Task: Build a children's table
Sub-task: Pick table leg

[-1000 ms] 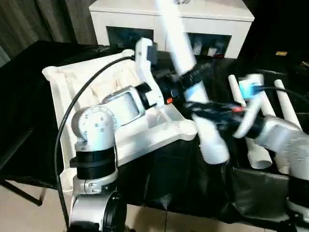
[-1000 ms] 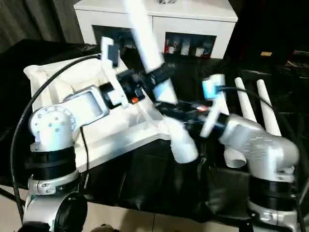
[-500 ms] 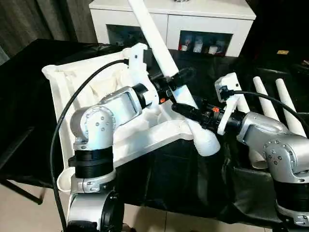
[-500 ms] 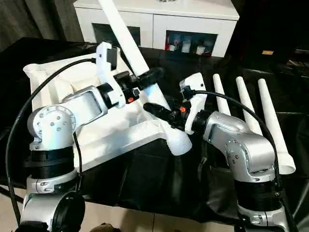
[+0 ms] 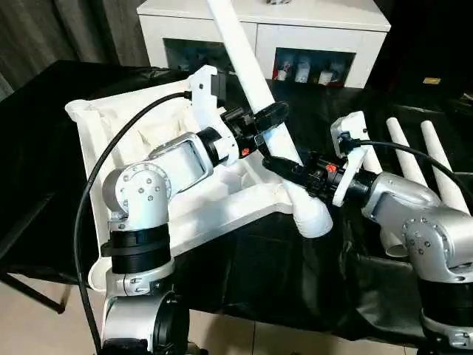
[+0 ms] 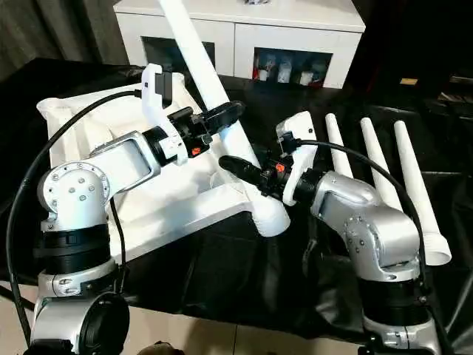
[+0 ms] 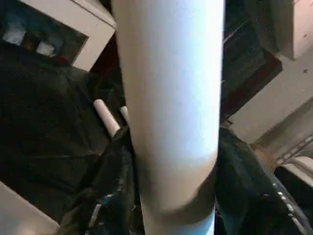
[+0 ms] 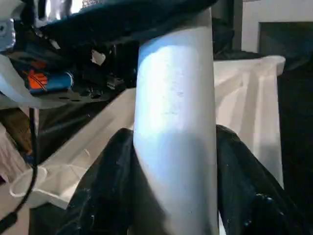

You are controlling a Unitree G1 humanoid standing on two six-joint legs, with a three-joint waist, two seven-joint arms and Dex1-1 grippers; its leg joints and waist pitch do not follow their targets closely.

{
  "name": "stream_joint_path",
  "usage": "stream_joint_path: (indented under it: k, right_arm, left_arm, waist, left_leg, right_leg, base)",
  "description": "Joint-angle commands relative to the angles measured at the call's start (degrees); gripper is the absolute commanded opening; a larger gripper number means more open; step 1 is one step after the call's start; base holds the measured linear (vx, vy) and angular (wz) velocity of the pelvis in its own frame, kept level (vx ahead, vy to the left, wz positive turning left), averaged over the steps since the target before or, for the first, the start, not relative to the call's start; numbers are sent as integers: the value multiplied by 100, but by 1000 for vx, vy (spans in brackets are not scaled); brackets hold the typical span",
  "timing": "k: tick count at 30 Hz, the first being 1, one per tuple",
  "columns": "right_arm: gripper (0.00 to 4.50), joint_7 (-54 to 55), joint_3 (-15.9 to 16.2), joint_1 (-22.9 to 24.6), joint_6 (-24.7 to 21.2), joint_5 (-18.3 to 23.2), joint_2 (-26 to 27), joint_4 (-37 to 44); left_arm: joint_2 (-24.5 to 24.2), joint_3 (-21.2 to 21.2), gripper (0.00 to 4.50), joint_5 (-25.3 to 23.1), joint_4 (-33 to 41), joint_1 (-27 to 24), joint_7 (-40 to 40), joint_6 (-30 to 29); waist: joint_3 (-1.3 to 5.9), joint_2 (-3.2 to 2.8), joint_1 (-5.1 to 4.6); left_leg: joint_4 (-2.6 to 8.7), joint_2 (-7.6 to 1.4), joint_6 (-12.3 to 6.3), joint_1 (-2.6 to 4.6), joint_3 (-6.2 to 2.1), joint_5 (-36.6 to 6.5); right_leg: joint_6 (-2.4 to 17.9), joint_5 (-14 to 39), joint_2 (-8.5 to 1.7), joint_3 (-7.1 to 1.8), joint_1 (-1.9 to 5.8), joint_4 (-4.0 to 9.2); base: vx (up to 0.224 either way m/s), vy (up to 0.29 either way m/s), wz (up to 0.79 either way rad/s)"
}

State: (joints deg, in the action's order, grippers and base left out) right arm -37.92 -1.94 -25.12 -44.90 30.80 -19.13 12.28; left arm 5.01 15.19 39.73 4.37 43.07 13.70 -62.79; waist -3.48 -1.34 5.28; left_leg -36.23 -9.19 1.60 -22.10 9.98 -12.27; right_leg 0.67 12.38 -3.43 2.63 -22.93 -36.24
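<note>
Leg [image 5: 255,74] sits clenched in both jaws in wrist views; head view adds tabletop [image 5: 111,140] and spare legs [image 6: 384,177].

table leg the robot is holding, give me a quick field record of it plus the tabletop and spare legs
held leg: white tube leg, tilted, narrow end up toward the cabinet, wide end low at the tabletop's near corner
left gripper: left gripper closed around the leg's middle
right gripper: right gripper shut on the leg, lower down
tabletop: white tabletop, ribbed underside up, on the black-covered table
spare legs: three legs lying side by side by the right arm
leg seated in socket: not yet
</note>
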Motion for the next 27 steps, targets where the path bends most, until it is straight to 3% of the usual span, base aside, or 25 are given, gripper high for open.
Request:
stream_joint_path:
  k: [1,5,6,8,13,20,23,27]
  right_arm:
    - [251,-79,-140,-35,-53,201,-21,13]
    - [291,-142,-173,-31,-106,264,-73,9]
    - [292,-261,-213,-30,-187,346,-185,1]
    - [300,-400,-230,-31,-318,430,-328,6]
    - [347,-680,-106,-15,-525,477,-722,-17]
    - [357,-1345,62,125,-989,852,-1237,56]
    - [357,-1433,141,153,-1033,876,-1273,57]
    - [357,-1459,366,151,-999,800,-1255,-40]
  left_arm:
    - [-131,-156,199,30,77,86,167,7]
    - [-308,-300,184,-46,82,96,306,64]
    - [-646,-654,184,-246,133,82,630,216]
    - [-895,-900,181,-330,184,104,901,261]
    - [-1169,-1150,180,-348,218,219,1263,361]
    - [-1396,-1412,180,-269,281,303,1703,559]
    - [-1376,-1443,180,-254,298,304,1774,590]
    - [-1371,-1539,180,-215,326,294,1937,634]
  waist:
    - [450,71,19]
    - [448,70,17]
    - [441,109,25]
    - [445,88,27]
    - [453,102,41]
    - [450,122,59]
    - [451,125,63]
    - [435,140,68]
  left_leg:
    - [352,-359,-594,85,-146,323]
    - [357,-353,-567,78,-146,294]
    - [369,-346,-579,83,-149,263]
    - [370,-356,-575,101,-152,290]
    - [355,-350,-517,93,-131,373]
    - [349,-354,-545,86,-129,300]
    - [339,-352,-552,70,-129,366]
    - [349,-348,-473,79,-123,205]
  right_leg:
    - [1577,-455,-479,-276,352,316]
    - [1524,-386,-480,-275,357,320]
    - [1481,-283,-480,-275,363,335]
    - [1384,-203,-466,-274,344,322]
    - [1468,-351,-477,-278,356,301]
    - [1499,-272,-491,-280,366,308]
    - [1534,-335,-492,-279,363,293]
    - [1489,13,-492,-281,355,325]
  base:
    - [0,0,0]
    - [0,0,0]
    - [0,0,0]
    - [0,0,0]
    - [0,0,0]
    - [0,0,0]
    - [0,0,0]
    - [0,0,0]
